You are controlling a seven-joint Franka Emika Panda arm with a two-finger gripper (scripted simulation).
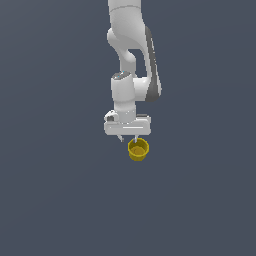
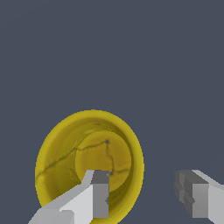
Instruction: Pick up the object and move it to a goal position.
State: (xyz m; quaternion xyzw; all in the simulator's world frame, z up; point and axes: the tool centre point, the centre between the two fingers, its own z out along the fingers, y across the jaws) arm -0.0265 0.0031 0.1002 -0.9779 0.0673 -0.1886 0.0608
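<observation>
Yellow cup (image 1: 138, 149) is sitting directly under the white gripper (image 1: 129, 138), rim up, hollow facing the wrist camera. Pincer is spread wide, holding nothing. In the wrist view one finger (image 2: 99, 194) is hanging over the cup's (image 2: 89, 162) interior, near the inner wall; the other finger (image 2: 197, 194) is well outside the rim, with bare grey floor (image 2: 166, 65) between it and the cup. So the jaws are straddling one side of the wall, not the whole cup. My read: we're lining up for a rim pinch, one finger inside, one outside. That works if the descent stays vertical, so the inside finger clears the wall and doesn't land on the rim and tip the cup. Alternative is shifting sideways toward the cup to centre it between both fingers, but the cup looks wider than the opening. Either way, get fingertips well below the rim before closing; the flared wall will likely squeeze upward out of a shallow grip. Close slowly, since the outer finger will push the cup before contact is made on both sides. No goal marker is visible in either view.
</observation>
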